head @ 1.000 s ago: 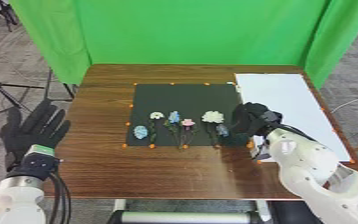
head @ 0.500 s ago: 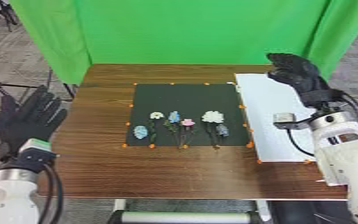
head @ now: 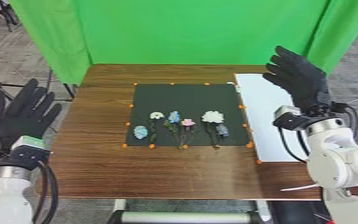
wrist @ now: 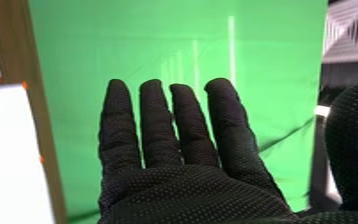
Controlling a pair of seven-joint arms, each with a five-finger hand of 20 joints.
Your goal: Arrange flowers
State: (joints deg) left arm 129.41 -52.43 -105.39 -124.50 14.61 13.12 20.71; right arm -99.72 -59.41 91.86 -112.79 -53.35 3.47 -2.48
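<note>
Black-gloved right hand (head: 305, 86), two o'clock, partly masks white rectangular sheet (head: 262, 107); left hand (head: 17, 121), nine o'clock. Both: fingers straight, apart. White-blue-pink flowers (head: 213, 117), probably artificial, on black square mat (head: 189, 96).

Brown table (head: 175, 175), dark mat (head: 184, 97), white sheet (head: 269, 120)

a green curtain (head: 193, 30) hangs at twelve o'clock, behind the brown wooden table (head: 158, 175). grey carpet (head: 29, 52) spreads at ten o'clock; a pale bar (head: 184, 218) lies at six o'clock, by the near edge.
</note>
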